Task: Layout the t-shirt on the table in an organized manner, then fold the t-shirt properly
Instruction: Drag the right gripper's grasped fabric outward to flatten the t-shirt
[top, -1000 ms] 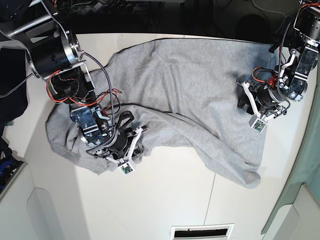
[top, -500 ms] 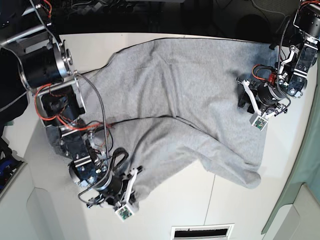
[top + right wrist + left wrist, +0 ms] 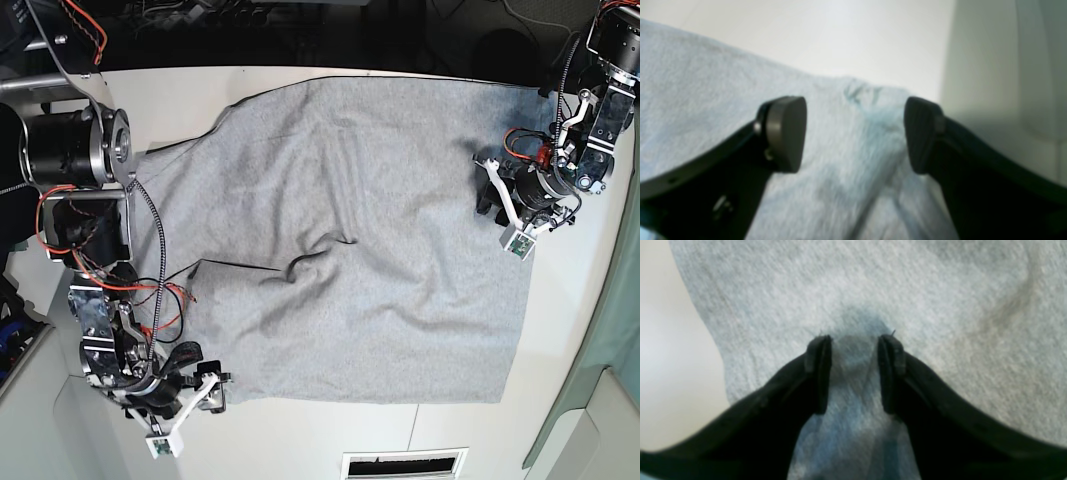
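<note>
The light grey t-shirt (image 3: 350, 230) lies spread nearly flat over the white table (image 3: 300, 440), with a small crease near its middle. My right gripper (image 3: 208, 386) is at the shirt's front-left corner. In the right wrist view this gripper (image 3: 855, 136) stands open, its fingers (image 3: 786, 133) wide apart over the shirt's corner (image 3: 706, 100). My left gripper (image 3: 488, 196) sits on the shirt's right edge. In the left wrist view this gripper (image 3: 855, 373) is part open around a raised fold of the t-shirt (image 3: 940, 306), with bare table (image 3: 666, 356) to the left.
A slotted vent (image 3: 405, 463) sits at the table's front edge. A grey-green curtain (image 3: 620, 350) hangs at the right. Dark clutter and cables run behind the table's far edge. The right arm's motors (image 3: 70, 150) stand over the table's left side.
My right gripper pulled the shirt's bunched lower-left part toward the front-left corner, spreading it flat, then opened and let go. The left gripper has stayed in place.
</note>
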Motion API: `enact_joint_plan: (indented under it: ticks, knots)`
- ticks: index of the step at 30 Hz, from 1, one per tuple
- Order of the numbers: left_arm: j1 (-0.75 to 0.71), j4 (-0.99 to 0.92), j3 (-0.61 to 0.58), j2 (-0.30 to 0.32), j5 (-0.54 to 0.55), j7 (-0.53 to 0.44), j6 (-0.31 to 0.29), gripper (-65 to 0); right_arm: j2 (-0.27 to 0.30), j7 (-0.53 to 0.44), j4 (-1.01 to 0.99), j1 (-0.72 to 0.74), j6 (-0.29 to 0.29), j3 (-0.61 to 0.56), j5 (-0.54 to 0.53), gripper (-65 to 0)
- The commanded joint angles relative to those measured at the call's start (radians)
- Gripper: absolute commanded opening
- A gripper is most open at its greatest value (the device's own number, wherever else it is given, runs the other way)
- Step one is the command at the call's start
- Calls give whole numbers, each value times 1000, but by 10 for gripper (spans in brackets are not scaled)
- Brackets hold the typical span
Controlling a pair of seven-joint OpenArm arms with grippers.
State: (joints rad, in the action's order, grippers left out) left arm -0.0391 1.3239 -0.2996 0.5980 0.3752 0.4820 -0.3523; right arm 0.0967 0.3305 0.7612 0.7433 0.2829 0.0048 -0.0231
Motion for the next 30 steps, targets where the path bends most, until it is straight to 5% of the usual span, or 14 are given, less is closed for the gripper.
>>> enact_joint_plan:
  ticks: [1, 6, 11, 15, 30]
  knots:
    - [-3, 3, 3, 12, -24, 40, 1, -390, 4, -15, 19, 8, -3, 21, -4, -203]
    - [-3, 3, 3, 31, -35, 39, 1, -390, 20, -43, 19, -119, -3, 103, -4, -203]
    - [-2, 3, 20, 56, -35, 37, 1, -390, 63, -224, 18, -229, -36, 133, -3, -203]
    - [-3, 3, 43, 56, -35, 38, 1, -390, 104, -225, 18, -246, -97, 132, -3, -203]
    - [-2, 3, 44, 56, -35, 24, 1, -390, 137, -222, 9, -334, -115, 132, 5, -205]
